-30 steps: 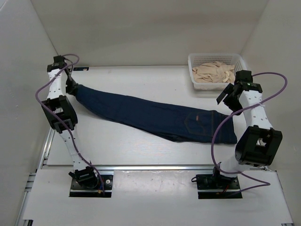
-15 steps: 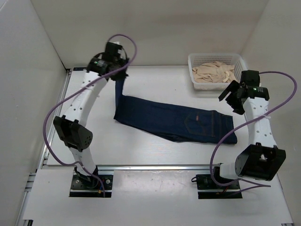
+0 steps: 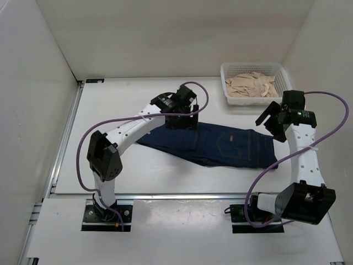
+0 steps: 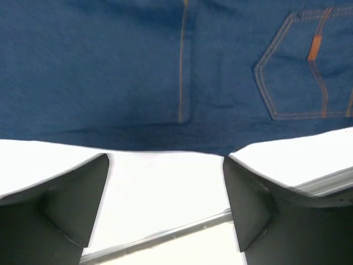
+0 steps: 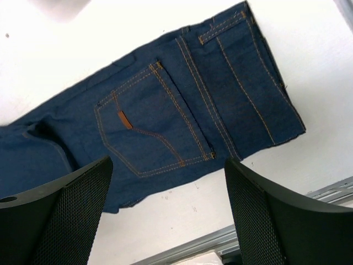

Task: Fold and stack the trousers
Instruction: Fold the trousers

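Note:
The dark blue trousers [image 3: 231, 144] lie folded across the middle of the table, waistband towards the right, with a back pocket and its tan label [image 5: 124, 119] facing up. My left gripper [image 3: 186, 122] hovers over the folded-over legs, open, with nothing between its fingers. In the left wrist view the trousers [image 4: 110, 72] fill the top half and the left gripper [image 4: 165, 165] frames bare table. My right gripper [image 3: 269, 122] hangs open above the waistband end. In the right wrist view the trousers [image 5: 182, 105] show beyond the right gripper [image 5: 168, 165].
A white basket [image 3: 225, 83] holding beige cloth [image 3: 251, 85] stands at the back right, just behind the right arm. White walls close in the table on the left, back and right. A metal rail [image 3: 165, 195] runs along the table's near edge.
The left gripper carried the leg ends from the far left up and over to the right, laid them on the trousers and opened. The right arm barely moved.

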You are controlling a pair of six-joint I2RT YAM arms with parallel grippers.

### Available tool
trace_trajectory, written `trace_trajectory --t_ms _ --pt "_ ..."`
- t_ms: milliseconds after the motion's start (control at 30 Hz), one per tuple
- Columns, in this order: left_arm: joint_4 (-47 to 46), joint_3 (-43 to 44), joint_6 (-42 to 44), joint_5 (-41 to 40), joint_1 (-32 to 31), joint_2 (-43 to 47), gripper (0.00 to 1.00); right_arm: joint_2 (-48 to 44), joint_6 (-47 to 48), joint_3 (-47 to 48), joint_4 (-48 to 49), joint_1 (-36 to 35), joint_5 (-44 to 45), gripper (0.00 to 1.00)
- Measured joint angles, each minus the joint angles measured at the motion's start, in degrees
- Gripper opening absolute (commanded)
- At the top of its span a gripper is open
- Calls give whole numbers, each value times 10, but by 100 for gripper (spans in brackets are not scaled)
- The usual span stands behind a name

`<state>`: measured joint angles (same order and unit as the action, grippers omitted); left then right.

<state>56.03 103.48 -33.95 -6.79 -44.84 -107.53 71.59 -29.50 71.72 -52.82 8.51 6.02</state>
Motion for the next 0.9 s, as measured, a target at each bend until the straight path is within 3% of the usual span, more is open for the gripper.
trace_trajectory --t_ms 100,167,433,500,600,633,700,800,900 --pt "5 0 5 9 -5 -9 47 0 4 -7 1 0 -12 86" --pt "15 12 18 8 0 -13 32 0 7 -10 3 0 -20 86" --pt "86 217 47 -39 -25 -167 33 -4 17 -33 2 0 -48 86" --pt "95 208 42 -44 -31 -188 31 -9 19 -38 3 -3 -58 86" --pt "88 115 37 -34 -11 -170 31 -24 23 -52 3 -4 -74 86" --pt "78 69 38 -26 12 -151 34 -30 24 -58 2 -4 -78 86" --pt "67 -9 43 -7 82 -113 48 -40 27 -68 1 -4 -83 86" --pt "40 -72 70 27 214 -74 82 -47 30 -82 0 -5 -89 86" --pt "21 -80 91 37 313 -73 87 -47 32 -90 0 -8 -93 86"
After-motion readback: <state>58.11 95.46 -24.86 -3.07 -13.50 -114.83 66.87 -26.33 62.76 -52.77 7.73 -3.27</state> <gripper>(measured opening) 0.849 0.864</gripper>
